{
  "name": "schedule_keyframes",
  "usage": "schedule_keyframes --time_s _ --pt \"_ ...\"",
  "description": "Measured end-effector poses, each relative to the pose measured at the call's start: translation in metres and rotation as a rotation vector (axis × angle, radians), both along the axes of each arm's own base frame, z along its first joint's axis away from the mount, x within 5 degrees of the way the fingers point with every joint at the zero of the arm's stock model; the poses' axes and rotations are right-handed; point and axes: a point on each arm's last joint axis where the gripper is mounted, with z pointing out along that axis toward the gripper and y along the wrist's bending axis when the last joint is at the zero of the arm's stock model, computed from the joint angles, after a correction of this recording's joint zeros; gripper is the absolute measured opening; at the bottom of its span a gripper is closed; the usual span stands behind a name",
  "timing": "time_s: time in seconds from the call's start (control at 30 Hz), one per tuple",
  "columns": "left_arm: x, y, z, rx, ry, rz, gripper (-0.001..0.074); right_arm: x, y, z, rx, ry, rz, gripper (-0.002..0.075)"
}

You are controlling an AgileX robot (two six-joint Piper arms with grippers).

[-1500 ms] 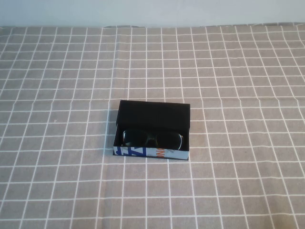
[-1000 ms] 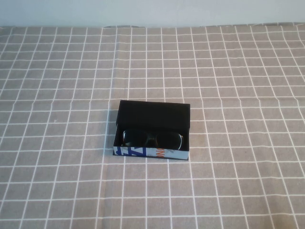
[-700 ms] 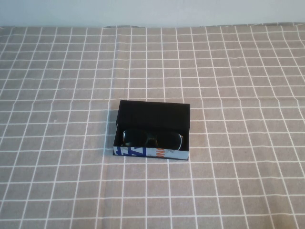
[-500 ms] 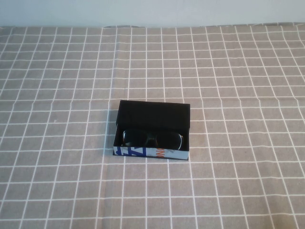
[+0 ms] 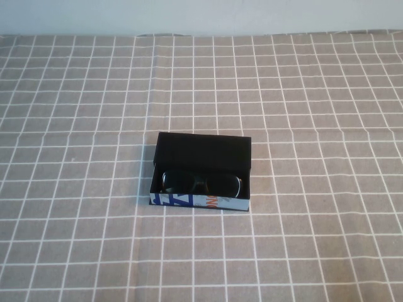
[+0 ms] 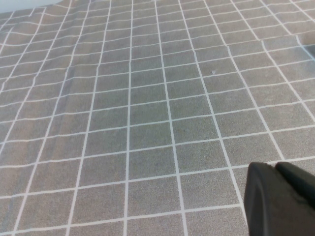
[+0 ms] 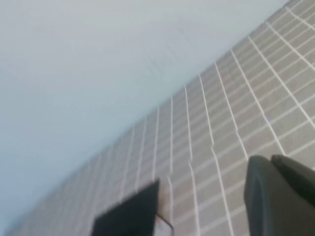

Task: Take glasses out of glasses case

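Observation:
The glasses case stands open at the middle of the table, its white front with blue and orange print facing me and its black flap lid folded back. The black glasses lie folded inside it. Neither arm shows in the high view. My left gripper is shut and empty above bare cloth, with just a corner of the case at the right edge of its view. My right gripper is shut and empty, well away from the case, whose black lid shows at the edge of the right wrist view.
A grey cloth with a white grid covers the whole table up to the pale back wall. Nothing else stands on it.

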Motion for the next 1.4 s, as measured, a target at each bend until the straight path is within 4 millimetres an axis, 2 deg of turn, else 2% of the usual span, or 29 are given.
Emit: schedule_keyframes --time_s 0.13,0.27,0.37,0.5,0.67,0.9,1.0,1.1,1.2,1.4 --pt "0.0 0.0 0.0 0.0 0.0 0.0 -0.0004 0.0 -0.002 0.003 0.115 -0.01 -0.024 -0.0018" --pt "0.0 0.0 0.0 0.0 0.0 0.0 -0.0004 0.001 0.005 0.002 0.167 0.052 0.051 -0.0018" --pt "0.0 0.0 0.0 0.0 0.0 0.0 -0.0004 0.007 0.016 0.015 0.121 0.168 0.165 -0.0018" --pt "0.0 0.0 0.0 0.0 0.0 0.0 -0.0004 0.028 0.032 0.042 -0.028 0.392 0.353 -0.0018" --pt "0.0 0.0 0.0 0.0 0.0 0.0 -0.0004 0.079 0.04 0.068 -0.284 0.61 0.524 -0.0018" --pt "0.0 0.0 0.0 0.0 0.0 0.0 -0.0004 0.166 0.051 0.089 -0.489 0.678 0.674 -0.0018" --pt "0.0 0.0 0.0 0.0 0.0 0.0 -0.0004 0.193 0.074 0.094 -0.588 0.658 0.753 -0.0018" --pt "0.0 0.0 0.0 0.0 0.0 0.0 -0.0004 0.216 0.111 0.095 -0.709 0.626 0.861 -0.0018" --pt "0.0 0.0 0.0 0.0 0.0 0.0 -0.0004 0.232 0.149 0.096 -0.839 0.566 0.96 -0.0018" --pt "0.0 0.0 0.0 0.0 0.0 0.0 -0.0004 0.252 0.214 0.084 -1.148 0.407 1.17 -0.0018"
